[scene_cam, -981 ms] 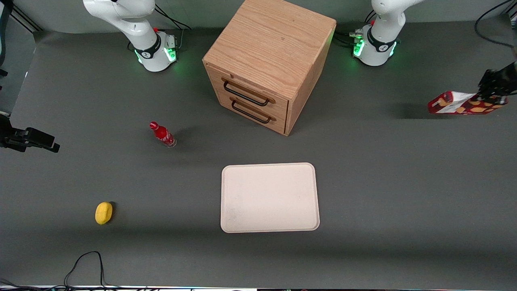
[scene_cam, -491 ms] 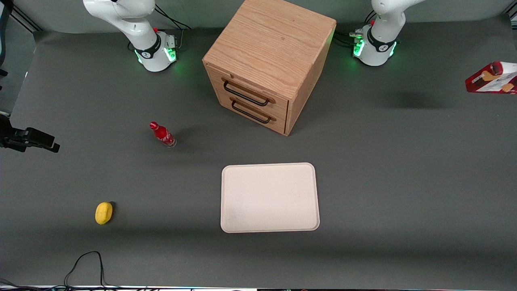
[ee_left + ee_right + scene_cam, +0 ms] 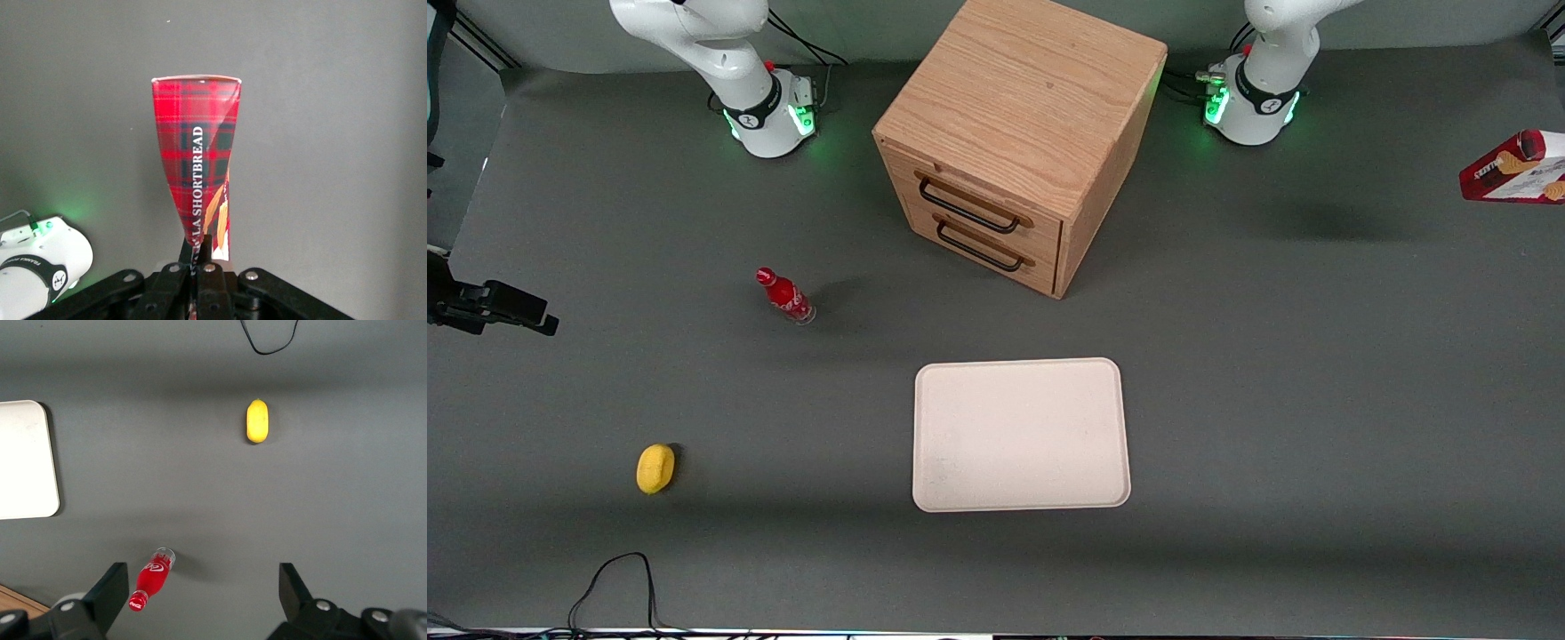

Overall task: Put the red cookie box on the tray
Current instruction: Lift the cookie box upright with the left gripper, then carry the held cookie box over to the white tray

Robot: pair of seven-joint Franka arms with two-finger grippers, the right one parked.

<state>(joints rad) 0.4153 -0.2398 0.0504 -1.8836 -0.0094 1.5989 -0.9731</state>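
Pincer gripping red cookie box above the desk

The pincer (image 3: 203, 257) is clamping the red cookie box (image 3: 198, 160) by one narrow end, holding it aloft at the working arm's edge of the dark grey desk (image 3: 1316, 373). The tray (image 3: 1020, 435) is lying near the desk's middle, nearer the camera than a wooden drawer cabinet (image 3: 1018, 133); a soda bottle (image 3: 784, 295) and yellow object (image 3: 655, 468) are sitting toward the parked arm's end.

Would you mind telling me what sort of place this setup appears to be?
Probably a robotics lab tabletop: a grey mat with arm bases glowing green, test props like a wooden drawer cabinet and cream tray, and the claw shut on a red cookie box held aloft.
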